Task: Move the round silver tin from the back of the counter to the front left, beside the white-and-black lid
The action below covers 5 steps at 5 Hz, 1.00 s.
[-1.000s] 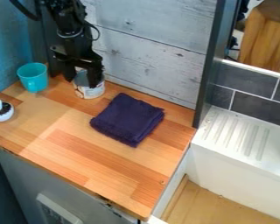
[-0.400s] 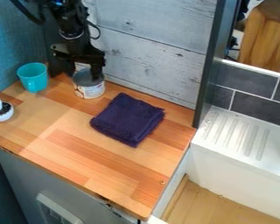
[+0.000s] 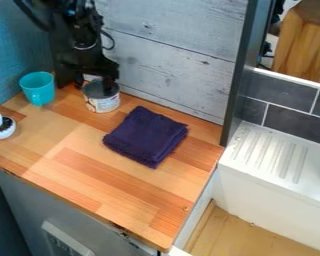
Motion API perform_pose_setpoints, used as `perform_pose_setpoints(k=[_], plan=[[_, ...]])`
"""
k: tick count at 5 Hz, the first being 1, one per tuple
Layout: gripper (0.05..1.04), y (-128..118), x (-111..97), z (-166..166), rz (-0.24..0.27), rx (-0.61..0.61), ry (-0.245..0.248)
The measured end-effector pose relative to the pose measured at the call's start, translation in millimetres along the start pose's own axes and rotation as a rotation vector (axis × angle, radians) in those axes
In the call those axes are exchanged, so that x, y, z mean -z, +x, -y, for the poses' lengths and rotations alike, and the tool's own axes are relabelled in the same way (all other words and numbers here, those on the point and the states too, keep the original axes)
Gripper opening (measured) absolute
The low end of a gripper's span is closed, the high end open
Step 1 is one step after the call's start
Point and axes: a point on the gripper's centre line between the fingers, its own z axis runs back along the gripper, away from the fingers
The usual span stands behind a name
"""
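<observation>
Gripper (image 3: 94, 87) at can (image 3: 104, 104) (turquoise cup (image 3: 38, 91) nearby).

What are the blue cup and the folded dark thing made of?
The cup looks like smooth plastic, maybe: it's one even turquoise all over, though painted metal could look similar. The folded dark thing seems to be soft, fuzzy cloth, perhaps a towel, because it lies in thick layers with a rough, matt surface.

One fixed camera looks down aslant over the counter (image 3: 126, 187).
</observation>
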Motion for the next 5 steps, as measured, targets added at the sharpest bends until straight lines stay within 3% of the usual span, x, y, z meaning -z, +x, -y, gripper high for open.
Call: perform_pose_setpoints(k=[3,5], plan=[[1.001,-11.1,3.3,-8.4,-0.057,-0.022,0.032],[1.000,-49.5,-5.7,-40.3,-0.212,0.002,0.045]])
